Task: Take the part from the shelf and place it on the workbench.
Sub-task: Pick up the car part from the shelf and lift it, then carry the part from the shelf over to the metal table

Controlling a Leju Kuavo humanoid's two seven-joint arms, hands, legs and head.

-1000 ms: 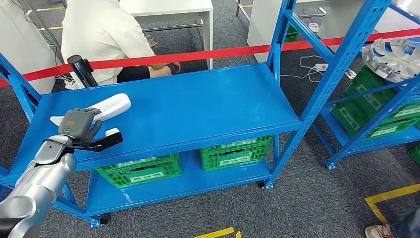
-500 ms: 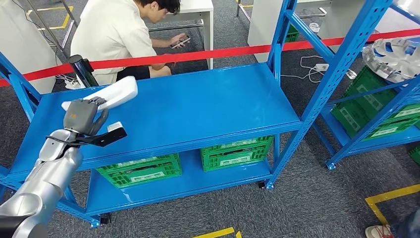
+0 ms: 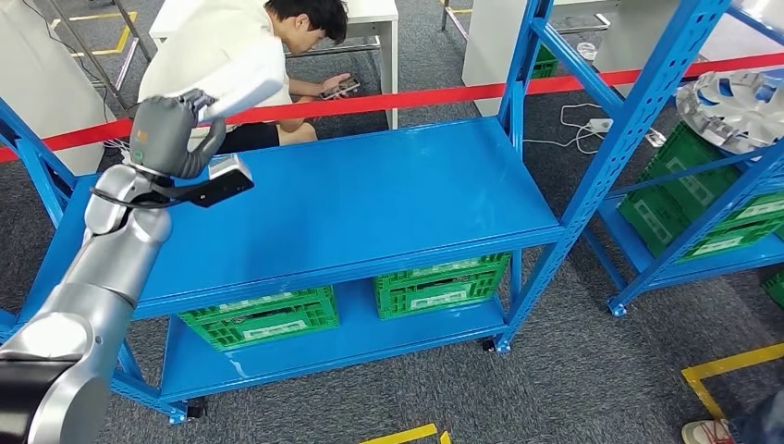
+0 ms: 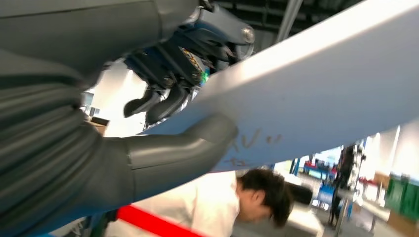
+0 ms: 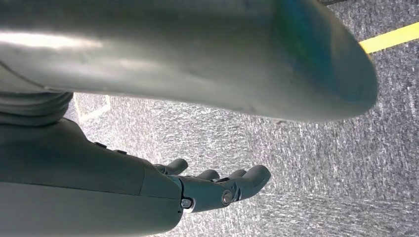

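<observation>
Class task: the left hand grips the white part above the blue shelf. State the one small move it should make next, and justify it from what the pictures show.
Probably carry the part clear of the shelf, toward the workbench. The left hand grips the white part raised well above the blue shelf, with nothing beneath touching it. The grip looks firm: the thumb presses its underside.

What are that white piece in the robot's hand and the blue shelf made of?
The white part looks like moulded plastic, possibly painted: smooth, matte, softly rounded, with faint scribbles on it in the left wrist view. The left hand holds it. The blue shelf looks like painted steel: glossy reflections, perforated uprights.
</observation>
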